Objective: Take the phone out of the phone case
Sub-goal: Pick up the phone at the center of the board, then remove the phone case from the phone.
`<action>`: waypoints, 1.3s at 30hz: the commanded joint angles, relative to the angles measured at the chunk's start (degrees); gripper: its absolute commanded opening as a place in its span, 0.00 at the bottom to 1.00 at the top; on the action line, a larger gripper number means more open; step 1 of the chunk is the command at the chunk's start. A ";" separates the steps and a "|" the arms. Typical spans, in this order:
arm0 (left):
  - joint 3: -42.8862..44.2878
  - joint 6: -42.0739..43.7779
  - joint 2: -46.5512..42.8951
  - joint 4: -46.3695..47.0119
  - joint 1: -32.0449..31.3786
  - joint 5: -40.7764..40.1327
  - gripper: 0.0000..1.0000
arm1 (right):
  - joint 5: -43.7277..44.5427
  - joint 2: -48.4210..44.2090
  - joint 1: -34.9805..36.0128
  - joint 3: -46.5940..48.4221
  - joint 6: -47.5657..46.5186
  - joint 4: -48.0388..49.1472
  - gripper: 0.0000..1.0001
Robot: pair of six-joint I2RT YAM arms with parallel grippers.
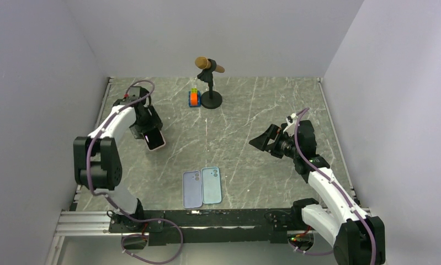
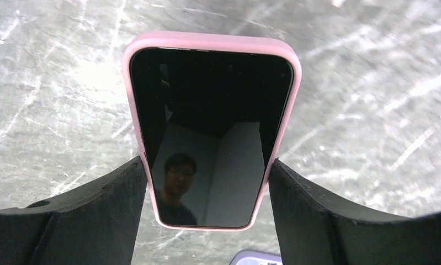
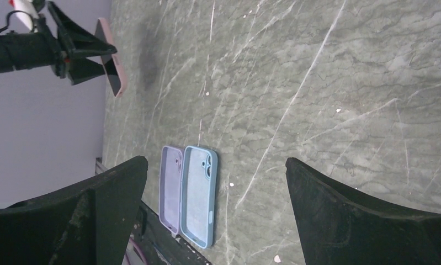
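A phone with a black screen sits in a pink case (image 2: 212, 132). My left gripper (image 2: 207, 190) is shut on the case's lower sides and holds it above the table, screen up; it shows at the left in the top view (image 1: 154, 139) and far off in the right wrist view (image 3: 116, 72). My right gripper (image 1: 260, 140) is open and empty, hovering over the table's right half, its fingers (image 3: 96, 210) wide apart.
Two empty cases lie side by side near the front edge: a lilac one (image 1: 192, 189) and a light blue one (image 1: 211, 185), also in the right wrist view (image 3: 198, 196). A microphone on a stand (image 1: 210, 83) and a small coloured block stack (image 1: 194, 98) stand at the back.
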 commanded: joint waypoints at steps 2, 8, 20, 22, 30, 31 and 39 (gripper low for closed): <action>-6.44 5.06 -12.32 7.40 -4.82 7.03 0.21 | -1.52 1.68 0.41 0.12 0.13 2.82 1.00; -12.62 10.42 -23.33 13.38 -21.64 4.82 0.18 | -4.85 6.58 2.27 2.42 0.59 2.89 1.00; -14.69 12.87 -23.49 24.12 -47.32 -3.06 0.00 | -6.39 15.07 10.68 12.48 7.69 2.73 0.87; -13.85 12.46 -22.42 24.47 -49.67 -4.04 0.00 | -5.66 14.87 11.98 12.13 9.32 4.30 0.83; -10.43 12.15 -17.92 23.61 -53.73 -5.23 0.00 | -0.89 14.69 16.26 12.20 8.44 4.12 0.69; -10.47 12.07 -17.76 23.74 -53.82 -5.33 0.00 | -0.43 14.79 16.51 12.23 8.18 3.75 0.68; -6.31 -0.20 -17.89 13.86 -52.11 -13.11 0.00 | 6.13 8.49 16.64 8.56 8.12 4.18 0.75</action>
